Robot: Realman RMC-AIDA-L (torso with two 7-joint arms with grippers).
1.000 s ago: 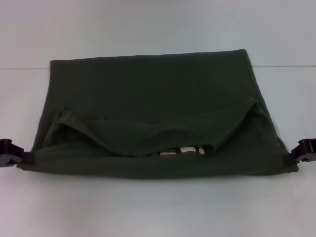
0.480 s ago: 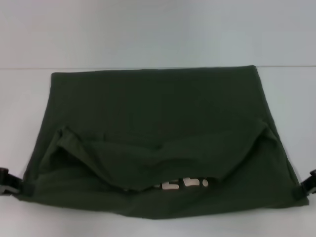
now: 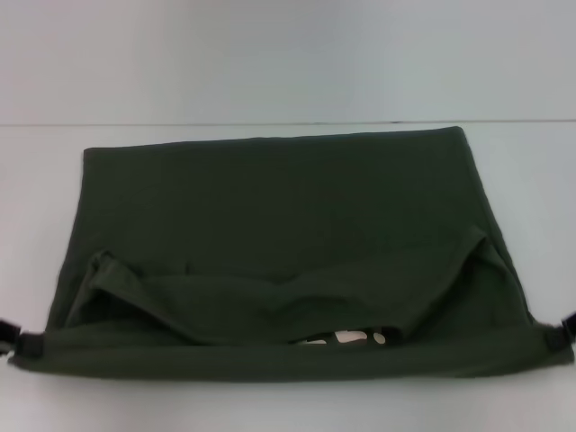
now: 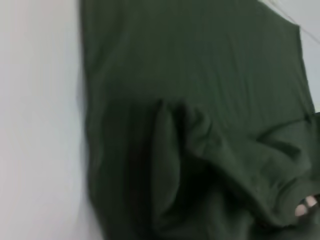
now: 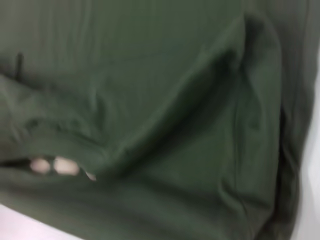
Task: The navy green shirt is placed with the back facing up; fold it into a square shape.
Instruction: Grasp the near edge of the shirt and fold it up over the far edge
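Observation:
The navy green shirt [image 3: 288, 234] lies across the white table [image 3: 288, 63], dark olive and plain. Its near hem is stretched in a straight line between my two grippers. My left gripper [image 3: 22, 340] is shut on the near left corner, at the view's left edge. The right gripper [image 3: 560, 337] is shut on the near right corner, at the right edge. Behind the taut hem the cloth sags in a loose fold, and a small white patch [image 3: 346, 338] shows in the gap. Cloth fills both wrist views: the shirt [image 4: 200, 100] and the shirt [image 5: 150, 100].
Bare white table surface [image 3: 288, 405] lies in front of the hem, and more table [image 4: 40, 125] runs along the shirt's left side. A seam in the table top runs just behind the shirt's far edge.
Both grippers have drawn the near hem toward me and lower in the head view. The hem is tauter and straighter, and the grippers now sit almost at the picture's side edges.

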